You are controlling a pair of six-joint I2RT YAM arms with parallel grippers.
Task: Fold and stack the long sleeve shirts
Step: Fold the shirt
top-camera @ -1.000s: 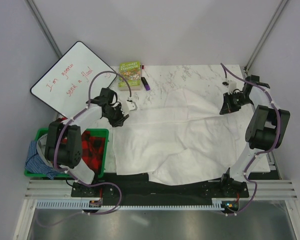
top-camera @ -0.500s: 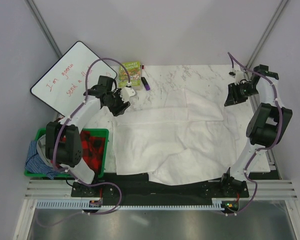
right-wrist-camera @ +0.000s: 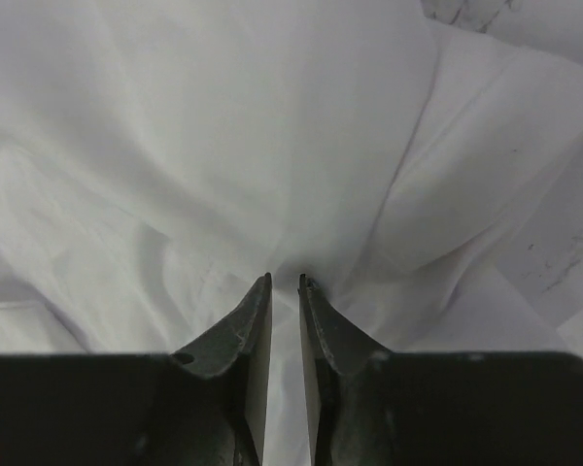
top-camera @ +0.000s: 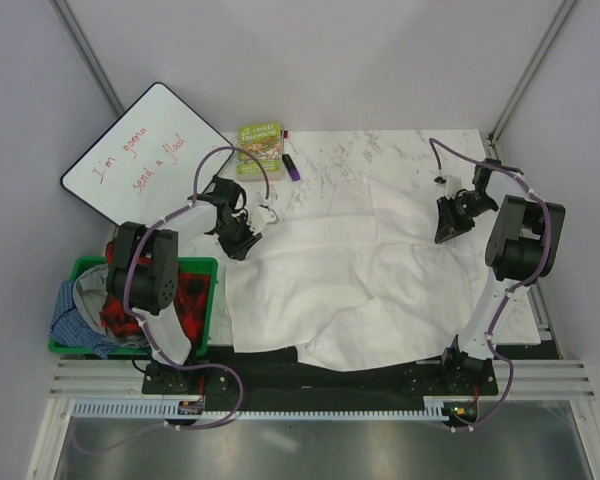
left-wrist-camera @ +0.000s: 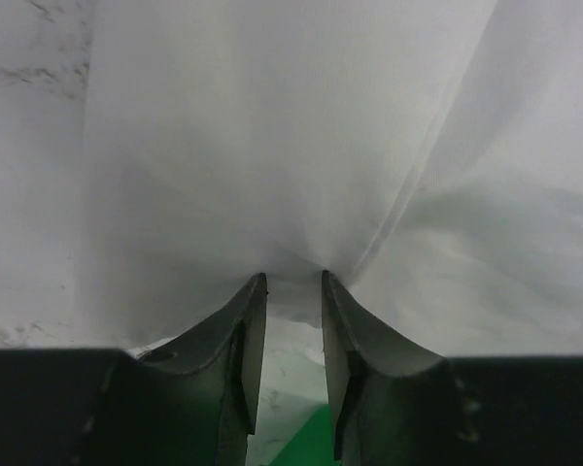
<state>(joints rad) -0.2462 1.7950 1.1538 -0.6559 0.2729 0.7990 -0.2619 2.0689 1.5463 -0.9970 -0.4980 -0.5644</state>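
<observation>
1. The left gripper (left-wrist-camera: 293, 277) holds its narrowly parted fingers just over the white long sleeve shirt (top-camera: 350, 270), at the shirt's far left edge.
2. The right gripper (right-wrist-camera: 285, 279) is slightly open over a bunched fold of the same shirt on its far right side, with creases fanning out from its tips.
3. The shirt lies spread and rumpled over most of the marble table (top-camera: 400, 150), reaching the near edge by the arm bases.
4. A green book (top-camera: 260, 148) and a purple marker (top-camera: 291, 167) lie just beyond the shirt's far left corner.
5. A whiteboard (top-camera: 145, 160) leans at far left, and a green bin (top-camera: 205, 265) of coloured cloth sits near left.
</observation>
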